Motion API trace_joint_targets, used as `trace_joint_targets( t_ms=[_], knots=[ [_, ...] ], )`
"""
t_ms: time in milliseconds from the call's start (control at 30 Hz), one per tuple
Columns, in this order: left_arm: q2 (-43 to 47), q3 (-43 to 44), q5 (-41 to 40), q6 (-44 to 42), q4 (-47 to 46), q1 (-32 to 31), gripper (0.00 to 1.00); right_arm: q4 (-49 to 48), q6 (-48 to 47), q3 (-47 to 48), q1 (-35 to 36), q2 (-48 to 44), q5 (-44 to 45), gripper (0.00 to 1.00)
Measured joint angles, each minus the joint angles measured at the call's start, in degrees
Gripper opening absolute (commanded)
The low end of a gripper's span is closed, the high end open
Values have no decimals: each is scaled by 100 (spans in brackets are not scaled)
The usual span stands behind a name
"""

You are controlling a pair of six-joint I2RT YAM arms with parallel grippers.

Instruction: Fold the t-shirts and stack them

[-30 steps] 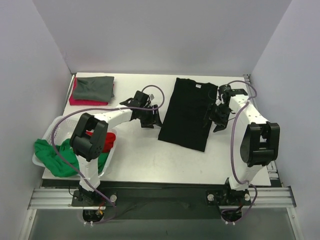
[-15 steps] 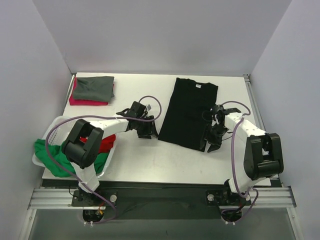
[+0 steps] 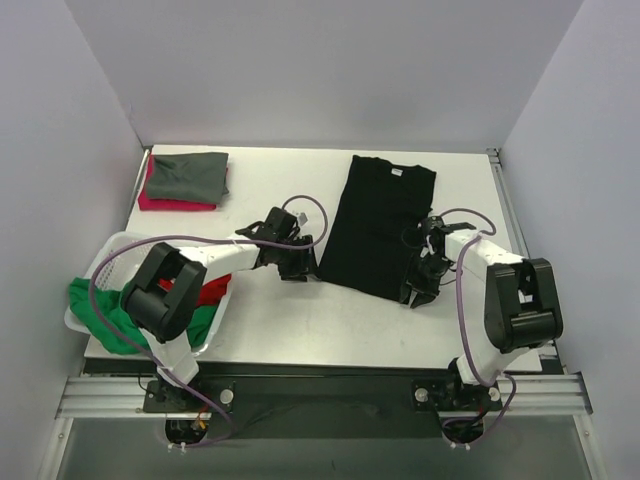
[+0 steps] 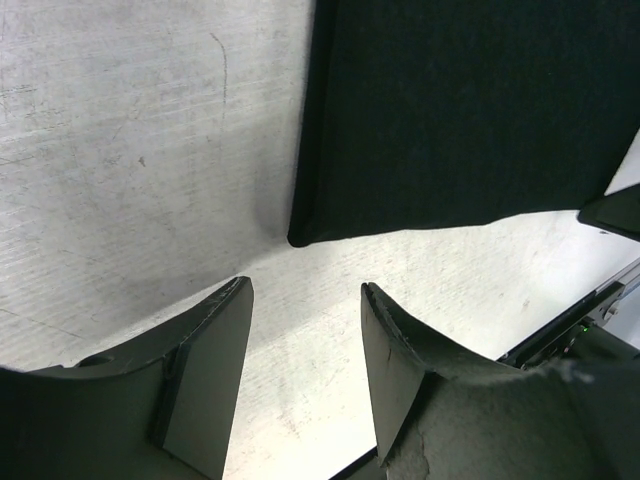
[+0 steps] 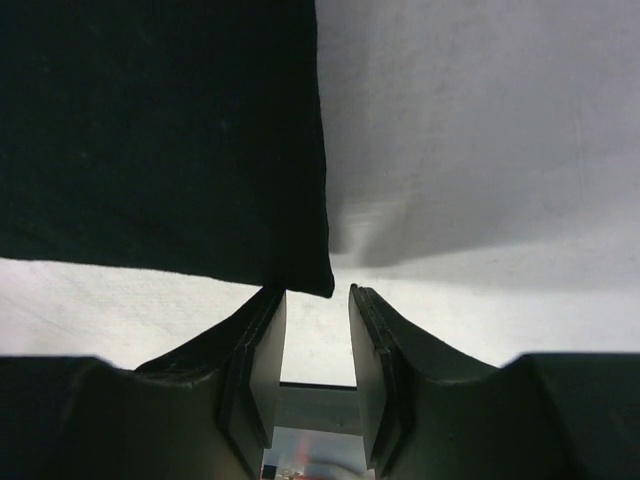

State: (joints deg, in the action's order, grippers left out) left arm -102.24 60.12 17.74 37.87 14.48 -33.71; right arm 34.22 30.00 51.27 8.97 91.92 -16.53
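Note:
A black t-shirt, folded lengthwise, lies flat on the table right of centre. My left gripper sits low at its near left corner. In the left wrist view that corner lies just ahead of the open left gripper, which holds nothing. My right gripper is at the near right corner. In the right wrist view its fingers stand a narrow gap apart, and the cloth corner sits right at their tips, not pinched.
A grey-green t-shirt lies folded on a pink-red one at the table's far left. The white basket at the near left holds a green t-shirt, draped over its rim, and a red one.
Both grippers have come toward the near edge, down to the black t-shirt's near corners. The right jaws have narrowed a lot; the left jaws narrowed slightly.

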Motion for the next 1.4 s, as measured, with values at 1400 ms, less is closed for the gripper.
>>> trace_joint_targets(
  t_ms=[1400],
  knots=[
    [-448,367,-223,74,-26,-190,42,-332,-2,-50,-44,409,-201,0]
  ],
)
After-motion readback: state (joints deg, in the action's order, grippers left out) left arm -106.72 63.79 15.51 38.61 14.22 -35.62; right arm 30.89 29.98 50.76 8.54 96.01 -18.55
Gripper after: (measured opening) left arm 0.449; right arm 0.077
